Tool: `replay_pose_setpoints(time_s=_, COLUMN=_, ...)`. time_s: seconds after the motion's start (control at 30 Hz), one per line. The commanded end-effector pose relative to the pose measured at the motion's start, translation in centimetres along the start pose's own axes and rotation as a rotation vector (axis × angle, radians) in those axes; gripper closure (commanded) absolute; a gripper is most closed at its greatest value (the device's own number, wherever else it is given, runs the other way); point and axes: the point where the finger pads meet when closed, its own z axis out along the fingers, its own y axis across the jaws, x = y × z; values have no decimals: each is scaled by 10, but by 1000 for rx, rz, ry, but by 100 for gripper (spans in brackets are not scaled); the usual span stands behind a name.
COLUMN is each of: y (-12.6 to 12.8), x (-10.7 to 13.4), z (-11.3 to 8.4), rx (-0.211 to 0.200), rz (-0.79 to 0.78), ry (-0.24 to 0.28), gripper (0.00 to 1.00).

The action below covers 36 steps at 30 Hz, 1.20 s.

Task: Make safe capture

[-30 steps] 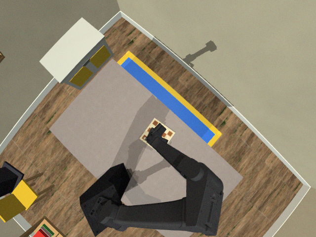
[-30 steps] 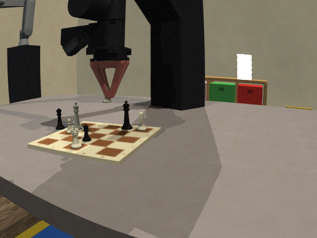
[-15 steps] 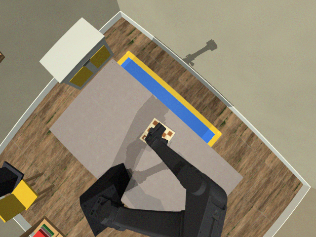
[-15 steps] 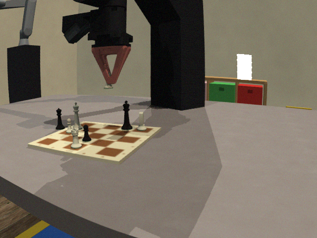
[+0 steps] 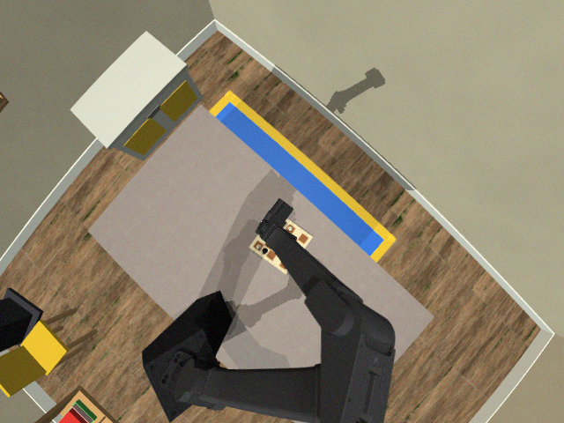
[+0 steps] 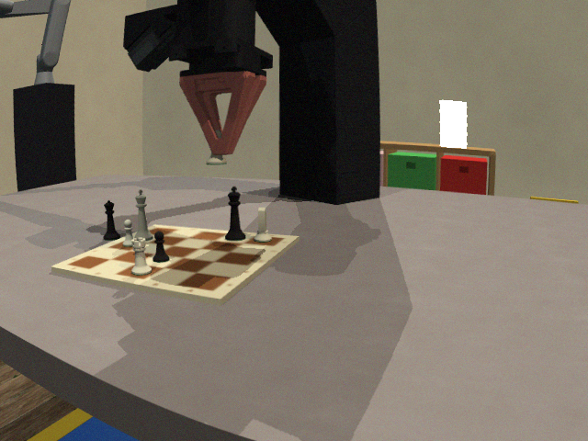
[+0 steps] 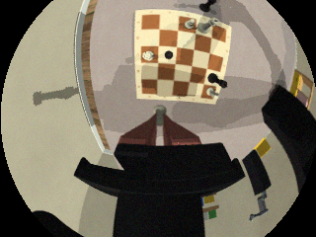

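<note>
the dark arm (image 5: 314, 291) reaches over the chessboard (image 5: 307, 236).

The pincer (image 5: 275, 220) (image 6: 220, 151) (image 7: 159, 120) rose, then crossed with its pale chess piece (image 6: 216, 161) (image 7: 160, 112).
Between the two earlier exterior pictures, the piece gripped at the pincer's fingertips went up with it; by the latest one, both had shifted toward that view's right. From the top, the pincer's housing had slid over the upper corner of the chessboard (image 5: 308, 236) (image 6: 209, 297) (image 7: 137, 74), and a dark piece (image 5: 264, 250) on the lower-left side of the pincer had come into sight.
</note>
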Motion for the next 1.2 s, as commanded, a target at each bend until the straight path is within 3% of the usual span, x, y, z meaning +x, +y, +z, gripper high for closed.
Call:
replay_pose_setpoints(time_s=0.0, y=-22, x=-9, z=8, rx=58, rz=51, ry=-16, gripper=100)
replay_pose_setpoints(time_s=0.47, y=-9, x=-9, z=16, rx=24, rz=53, ry=-13, gripper=100)
replay_pose_setpoints(time_s=0.77, y=-11, x=-10, z=51, rx=25, rz=42, ry=-12, gripper=100)
replay_pose_setpoints(time_s=0.83, y=-11, x=-10, z=51, rx=25, rz=42, ry=-12, gripper=100)
replay_pose_setpoints(time_s=1.17, y=-13, x=-10, z=95, rx=25, rz=42, ry=-13, gripper=100)
